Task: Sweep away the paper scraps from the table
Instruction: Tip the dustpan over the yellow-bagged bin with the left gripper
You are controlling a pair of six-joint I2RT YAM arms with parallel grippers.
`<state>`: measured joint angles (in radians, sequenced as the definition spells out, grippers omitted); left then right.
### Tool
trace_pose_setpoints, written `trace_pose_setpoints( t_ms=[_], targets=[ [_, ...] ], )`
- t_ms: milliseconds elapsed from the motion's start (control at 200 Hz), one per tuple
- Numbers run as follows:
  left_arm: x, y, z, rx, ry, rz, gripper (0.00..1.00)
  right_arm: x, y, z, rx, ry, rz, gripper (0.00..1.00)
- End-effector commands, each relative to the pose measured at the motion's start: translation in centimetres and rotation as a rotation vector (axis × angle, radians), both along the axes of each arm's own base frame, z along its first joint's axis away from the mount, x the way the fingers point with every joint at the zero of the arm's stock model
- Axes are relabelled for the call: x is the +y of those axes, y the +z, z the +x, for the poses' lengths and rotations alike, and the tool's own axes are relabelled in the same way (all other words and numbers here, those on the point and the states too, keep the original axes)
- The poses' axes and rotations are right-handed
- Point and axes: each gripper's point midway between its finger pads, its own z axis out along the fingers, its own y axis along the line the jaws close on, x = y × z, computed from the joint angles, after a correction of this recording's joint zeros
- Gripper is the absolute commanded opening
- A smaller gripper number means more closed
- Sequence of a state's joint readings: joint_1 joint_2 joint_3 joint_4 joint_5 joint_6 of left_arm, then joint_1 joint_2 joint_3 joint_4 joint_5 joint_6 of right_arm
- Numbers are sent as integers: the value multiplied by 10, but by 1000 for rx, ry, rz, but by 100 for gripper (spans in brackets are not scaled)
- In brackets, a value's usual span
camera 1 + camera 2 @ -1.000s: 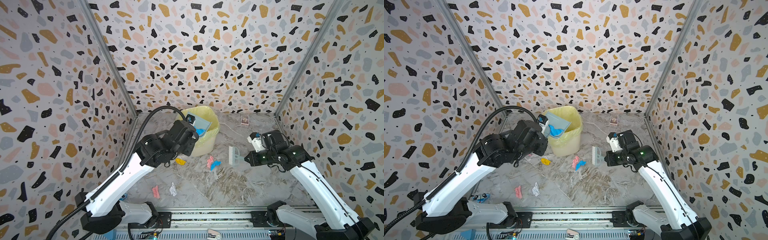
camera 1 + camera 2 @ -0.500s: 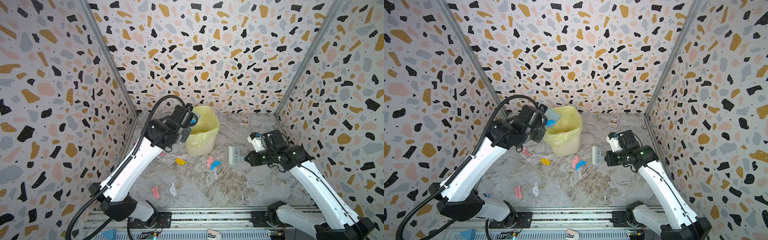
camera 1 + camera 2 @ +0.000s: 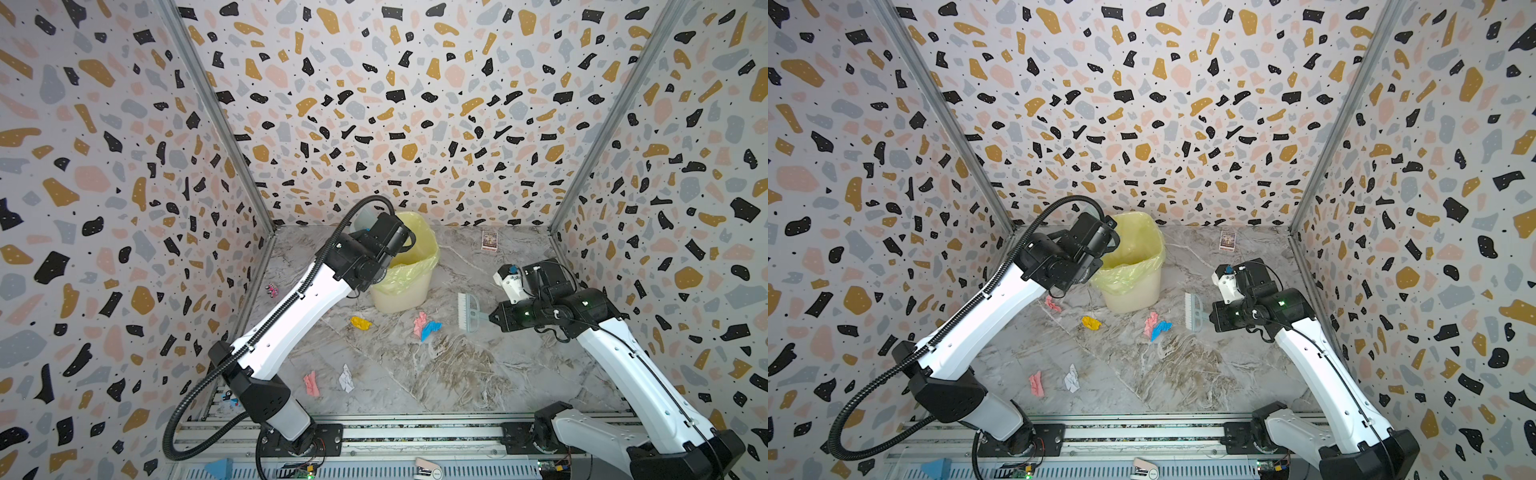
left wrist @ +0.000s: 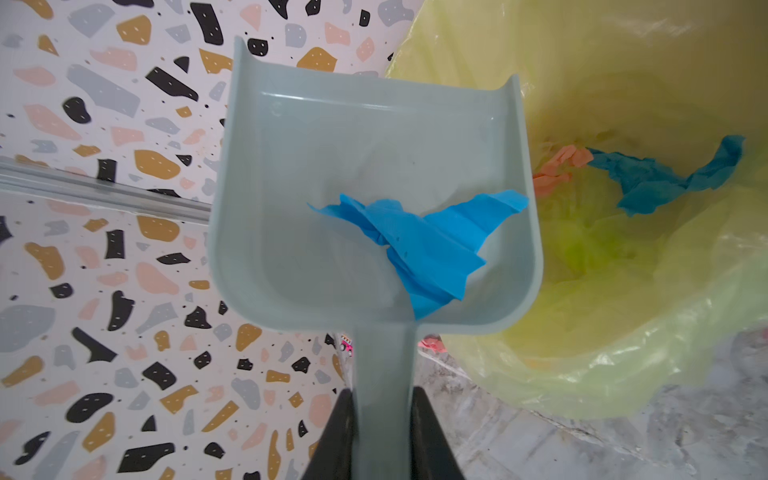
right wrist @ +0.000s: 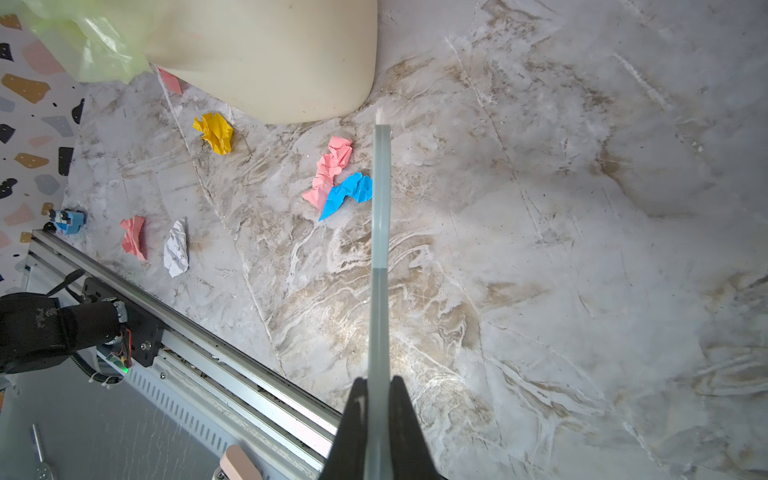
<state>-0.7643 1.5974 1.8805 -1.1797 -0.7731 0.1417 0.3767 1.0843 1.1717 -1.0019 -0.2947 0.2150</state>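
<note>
In both top views the left arm has swung back from the mouth of the bin (image 3: 401, 297) toward the back-left corner of the table (image 3: 457, 374). The dustpan (image 3: 362, 217) now pokes out behind the wrist at the bin's back-left rim, no longer over the opening as it was a second ago. The right arm has not moved: the right gripper (image 3: 492, 318) holds the brush (image 3: 467, 309) just off the bin's right side.

The paper scraps lie loose on the table. A yellow scrap (image 3: 360, 323) and a pink-and-blue pair (image 3: 424, 328) sit near the bin's front, the pair just beside the brush head. A pink scrap (image 3: 311, 383) and a white scrap (image 3: 346, 378) lie near the front edge, well apart from both grippers. A top view also shows a small pink bit (image 3: 1052, 303) at the bin's left side, under the left arm.

In the left wrist view the left gripper (image 4: 382, 399) is clamped on the dustpan's handle. A blue scrap (image 4: 419, 245) sits in the pan near the handle end, so I judge this load is not yet emptied — the bin's mouth lies beside the pan, with blue and orange-pink bits already inside.

In the right wrist view the right gripper's jaws are squeezed tight on the brush's thin handle. The pair lies just beside the brush head — whether they touch cannot be told.
</note>
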Motion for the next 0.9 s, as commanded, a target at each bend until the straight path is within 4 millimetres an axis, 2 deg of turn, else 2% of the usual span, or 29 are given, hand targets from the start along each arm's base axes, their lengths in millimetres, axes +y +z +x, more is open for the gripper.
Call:
trace_pose_setpoints(
  t_ms=[0, 350, 496, 721, 891],
  targets=[
    [1, 3, 3, -39, -4, 161, 0, -2, 8, 2, -22, 12, -10, 0],
    [-15, -8, -1, -97, -40, 479, 0, -3, 9, 1, -24, 12, -3, 0],
    [-20, -3, -2, -118, -51, 504, 0, -3, 10, 0, -26, 5, 6, 0],
    [-13, 18, -3, -184, -10, 534, 0, -2, 11, -1, -32, 2, 20, 0],
    [-8, 22, -5, -194, -2, 555, 0, -1, 11, 0, -38, 0, 30, 0]
  ],
)
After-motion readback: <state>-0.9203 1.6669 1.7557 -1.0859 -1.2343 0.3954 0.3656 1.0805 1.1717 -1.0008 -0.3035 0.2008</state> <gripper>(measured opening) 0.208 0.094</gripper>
